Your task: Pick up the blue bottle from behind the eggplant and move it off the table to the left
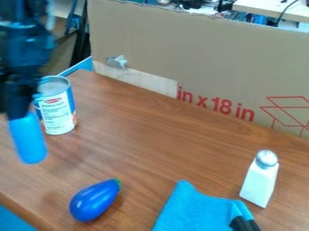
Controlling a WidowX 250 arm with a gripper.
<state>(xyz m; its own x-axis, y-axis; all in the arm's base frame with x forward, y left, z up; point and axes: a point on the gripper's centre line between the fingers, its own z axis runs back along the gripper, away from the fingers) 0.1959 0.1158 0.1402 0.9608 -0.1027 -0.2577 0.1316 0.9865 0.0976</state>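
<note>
Black hand point(19, 109) at the upper left, hanging over the counter point(163, 135); closed on the upper end of a blue rounded bar point(28, 140), which points downward, slightly tilted. Exact finger gap: cannot tell, blurred. Nearest item: an upright can point(57, 108) with a white and blue label, partly overlapped by hand and bar in this line of sight; contact cannot be determined. Nearer the front edge, a glossy blue toy eggplant point(95, 200) lies on its side, green tip toward upper right. To its right, a bright blue cloth point(196, 210), a black object point(244, 224) at its right corner. Farther right, a white shaker point(260, 180) with a silver cap. Behind: brown cardboard point(199, 54) with red markings, silver tape point(118, 61).
</note>
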